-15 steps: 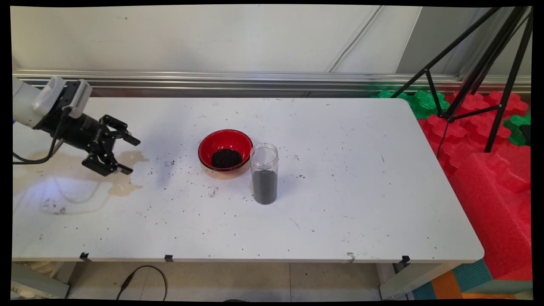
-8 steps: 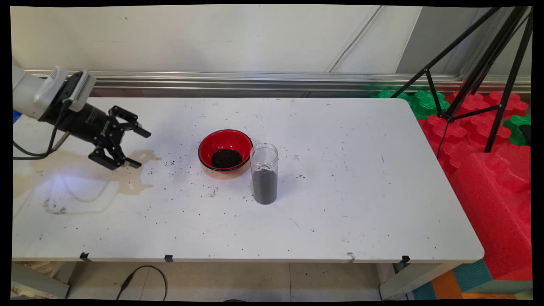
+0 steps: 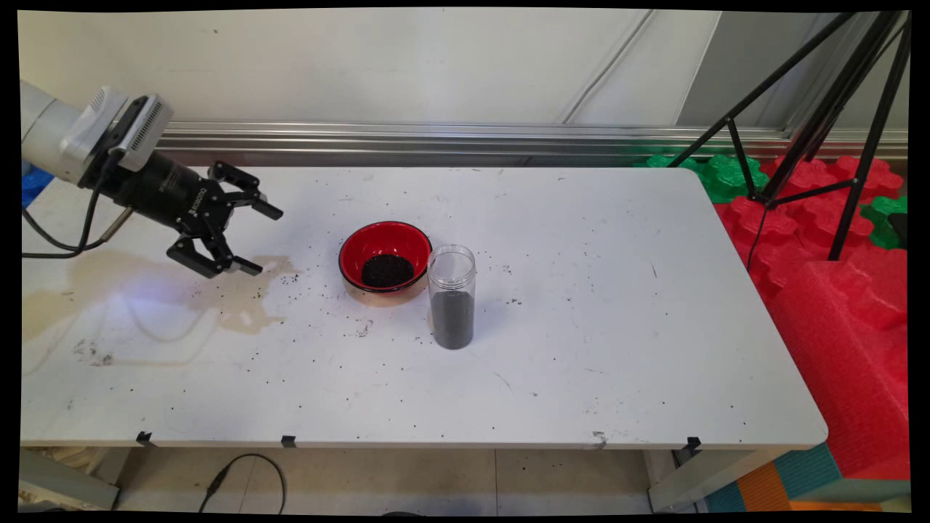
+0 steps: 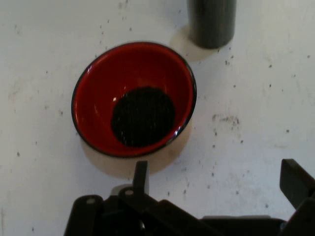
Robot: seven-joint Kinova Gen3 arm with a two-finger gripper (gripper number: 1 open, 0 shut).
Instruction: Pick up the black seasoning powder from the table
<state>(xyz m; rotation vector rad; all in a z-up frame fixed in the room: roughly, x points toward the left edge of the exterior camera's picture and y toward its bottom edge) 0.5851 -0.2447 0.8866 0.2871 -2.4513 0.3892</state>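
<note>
In the main view the gripper (image 3: pixel 256 239) hangs above the left part of the white table (image 3: pixel 581 349), its two fingers spread apart and holding nothing, pointed toward the table's middle. Below it lies its tan shadow (image 3: pixel 232 301), with dark grains scattered about. Near the gripper, to its right, a red bowl (image 3: pixel 385 256) with a black rim holds a patch of dark grains. Just beside the bowl, on its right and nearer side, stands an upright clear jar (image 3: pixel 451 296), open at the top and filled with dark grains to about two thirds. In the hand view the bowl (image 4: pixel 134 98) lies ahead of the parted fingers (image 4: pixel 141 178), and the dark cylinder (image 4: pixel 211 22) at the top edge is probably the jar's lower part, just beside the bowl.
</note>
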